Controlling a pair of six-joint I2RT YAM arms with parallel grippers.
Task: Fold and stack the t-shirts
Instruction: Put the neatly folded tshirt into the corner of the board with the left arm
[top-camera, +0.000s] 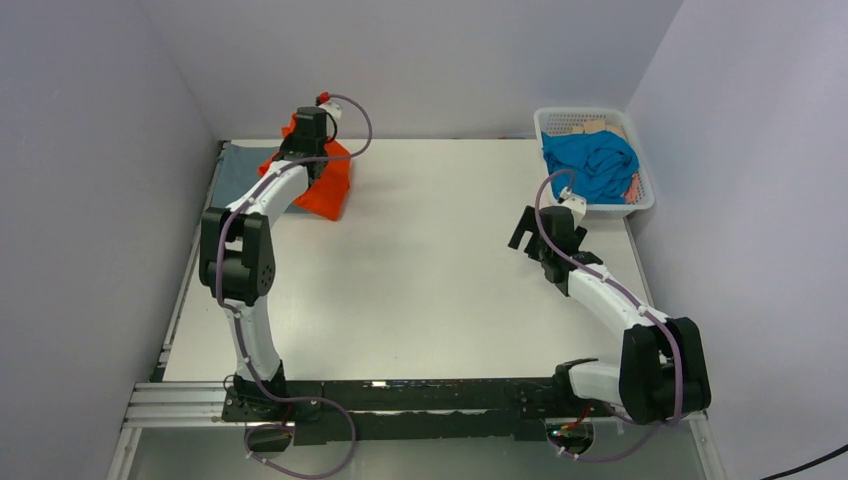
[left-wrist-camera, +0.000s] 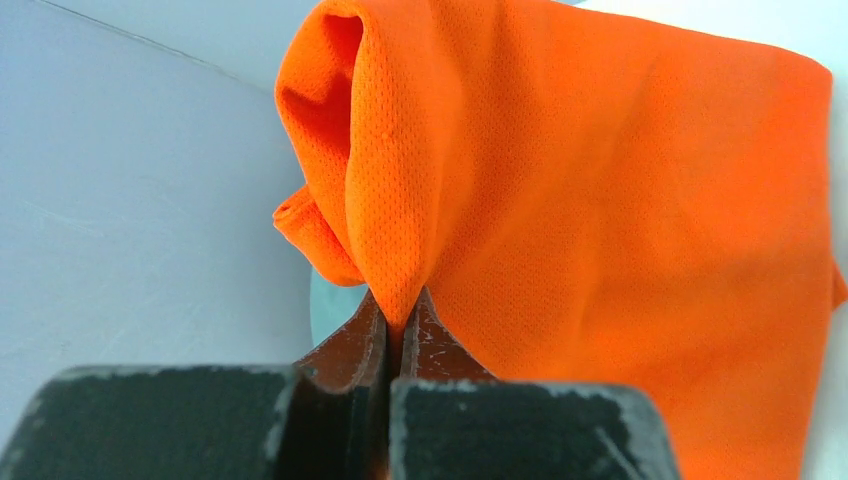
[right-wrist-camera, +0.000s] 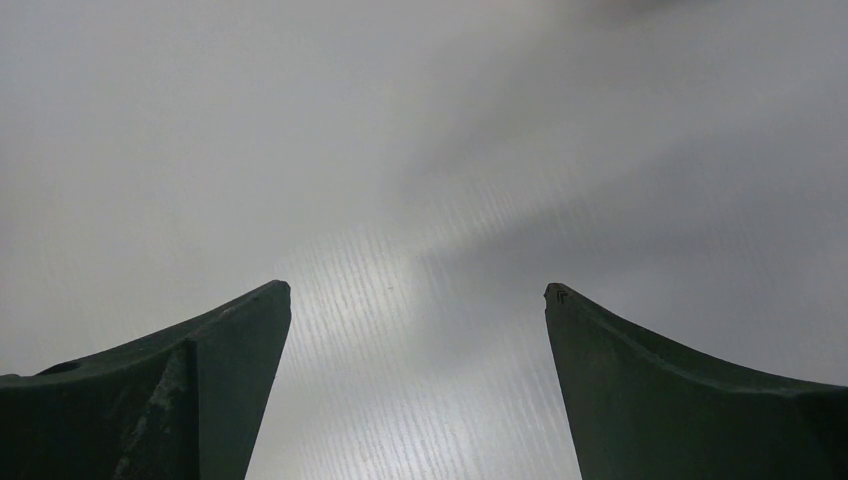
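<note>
orange t-shirt (left-wrist-camera: 600, 200) sits clamped in the left hand (left-wrist-camera: 400, 305); right hand (right-wrist-camera: 417, 290) spread apart, well away.

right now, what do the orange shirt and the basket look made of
The orange t-shirt: thin sports-type mesh knit, probably synthetic, matte; tiny pinholes cover the weave. The basket: white moulded plastic, seemingly; lattice holes in its walls.

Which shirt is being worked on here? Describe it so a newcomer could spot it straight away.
Start at the far left corner of the white table, where the left gripper reaches. A bright orange t-shirt is pinched in it and lifted, next to a flat grey-blue shirt. It is the only orange piece; the turquoise shirt lies in the white basket at far right.
</note>
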